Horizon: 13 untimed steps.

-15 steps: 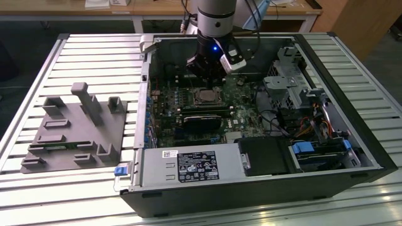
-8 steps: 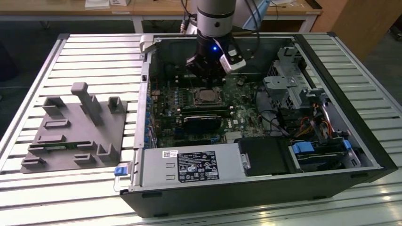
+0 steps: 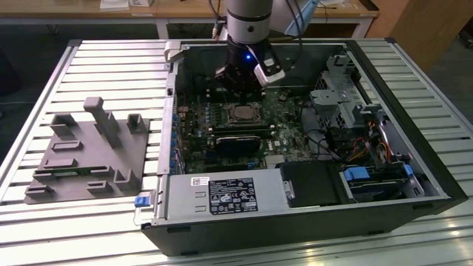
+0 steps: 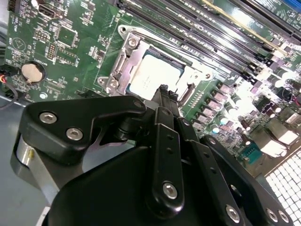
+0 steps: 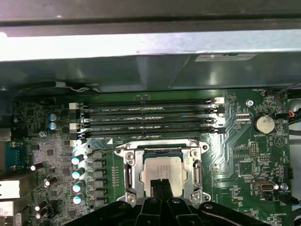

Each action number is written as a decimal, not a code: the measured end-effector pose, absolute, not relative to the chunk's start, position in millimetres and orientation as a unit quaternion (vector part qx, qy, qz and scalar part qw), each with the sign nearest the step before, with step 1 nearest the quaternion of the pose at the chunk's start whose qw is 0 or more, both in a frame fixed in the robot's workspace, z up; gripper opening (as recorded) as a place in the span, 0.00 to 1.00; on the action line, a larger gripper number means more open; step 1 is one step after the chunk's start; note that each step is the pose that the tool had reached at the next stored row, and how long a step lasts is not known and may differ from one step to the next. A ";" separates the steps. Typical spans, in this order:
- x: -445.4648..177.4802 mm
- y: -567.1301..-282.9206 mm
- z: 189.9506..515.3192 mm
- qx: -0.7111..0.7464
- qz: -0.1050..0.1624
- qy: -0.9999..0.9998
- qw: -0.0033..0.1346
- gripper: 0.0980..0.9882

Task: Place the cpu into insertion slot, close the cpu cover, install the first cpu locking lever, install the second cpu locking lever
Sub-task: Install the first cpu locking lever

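Black tool (image 5: 160, 183): narrow, its fingertips (image 4: 162, 96) pressed together with nothing between them. A closed tip like this probably suits pushing on a small part rather than picking one up.
Tool's position: low inside the case, at twelve o'clock of the socket in the exterior view. The tip is poised just over one edge of the cpu, and I cannot tell whether it touches the metal.
Cpu (image 5: 164, 167): a pale silver square lying flat and true in the insertion slot (image 5: 162, 153), so the placing step looks done.
Cpu cover (image 5: 133, 165): a silver frame lying down around the chip, whose face shows through its window. Lying flat, it can bear on the chip's edges.
Locking lever (image 4: 185, 95): a thin bright rod along one edge of the frame, likely one of the two. I cannot tell whether it is hooked down or free.
Memory slots (image 5: 150, 120): four long black rails, parallel, just past the socket on the side away from the tool.
Case (image 3: 296, 233): black, lying on its side with the panel off, so the green board faces up and the arm can reach in from above.
Power supply (image 3: 221, 197): a grey box at six o'clock of the socket in the exterior view.
Fixture (image 3: 88, 160): a grey moulded block of posts and pockets at nine o'clock of the case, close beside it. It is probably a parts stand set within the arm's reach.
Worktop (image 3: 111, 61): slatted pale metal carrying both the case and the fixture.
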<state>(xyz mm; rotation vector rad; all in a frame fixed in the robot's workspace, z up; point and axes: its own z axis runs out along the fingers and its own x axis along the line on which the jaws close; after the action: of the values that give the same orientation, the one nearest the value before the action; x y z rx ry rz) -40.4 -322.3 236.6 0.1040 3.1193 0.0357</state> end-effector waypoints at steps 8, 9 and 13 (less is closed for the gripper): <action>-48.3 -322.3 236.6 0.033 0.011 0.999 0.010 0.01; -49.6 -322.3 236.6 0.033 0.011 0.999 0.010 0.01; -55.0 -322.3 236.7 0.033 0.011 0.999 0.010 0.01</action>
<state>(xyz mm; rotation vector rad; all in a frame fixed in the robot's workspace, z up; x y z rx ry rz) -55.0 -322.3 236.7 0.1040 3.1194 0.0356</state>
